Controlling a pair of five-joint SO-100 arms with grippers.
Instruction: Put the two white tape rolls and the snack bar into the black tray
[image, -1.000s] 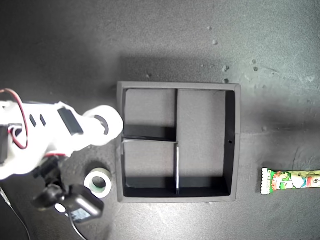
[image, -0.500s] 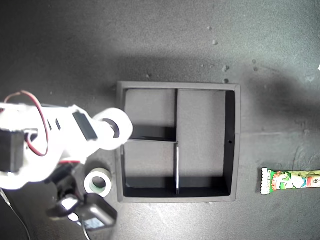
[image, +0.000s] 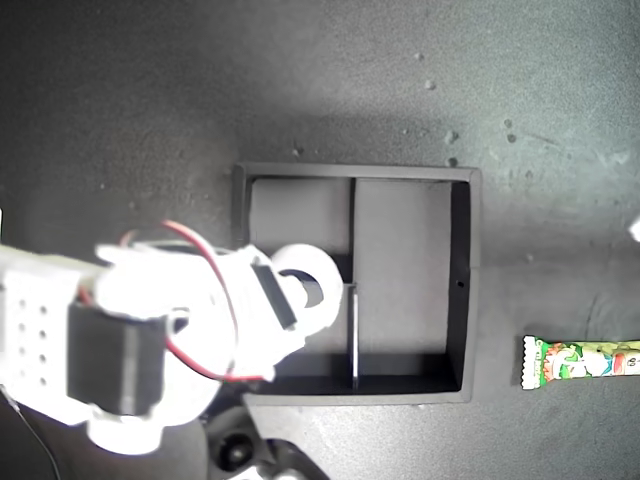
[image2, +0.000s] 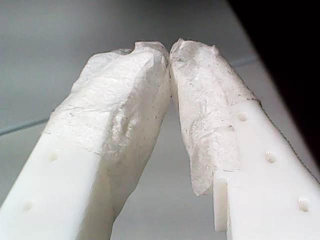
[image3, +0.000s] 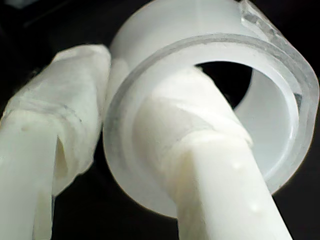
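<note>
White tape roll (image3: 210, 100) clamped in my second gripper (image3: 130, 145), one finger through its hole, the other outside the wall. Exterior view: the roll (image: 305, 290) sits over the black tray (image: 470, 300), above the divider between the two small compartments, whether touching I can't tell. Long compartment bare and open. Snack bar (image: 580, 362) lies flat well apart from the tray, at the exterior view's right edge. My first gripper (image2: 170, 55): padded tips pressed together, nothing between.
</note>
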